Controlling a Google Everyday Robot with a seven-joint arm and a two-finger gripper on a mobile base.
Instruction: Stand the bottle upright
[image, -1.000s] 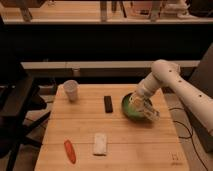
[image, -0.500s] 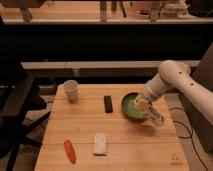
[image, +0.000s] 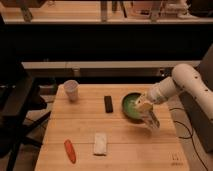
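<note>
My gripper (image: 146, 109) hangs at the right rim of the green bowl (image: 131, 106), on the right side of the wooden table (image: 120, 145). It is opening around the bottle (image: 151, 121), a slim white shape that sticks out below the fingers. The bottle slants down and to the right, well above the table, beside the bowl's front right edge. Its cap and label do not show clearly. The white arm (image: 185, 82) reaches in from the right.
A white paper cup (image: 71, 90) stands at the back left. A black bar (image: 108, 103) lies left of the bowl. A flat white block (image: 100, 143) and an orange carrot-like item (image: 70, 150) lie at the front. A dark chair (image: 17, 112) stands to the left.
The gripper has moved from above the bowl's middle to the right and toward the front, carrying the bottle out past the bowl's rim and a little higher.
</note>
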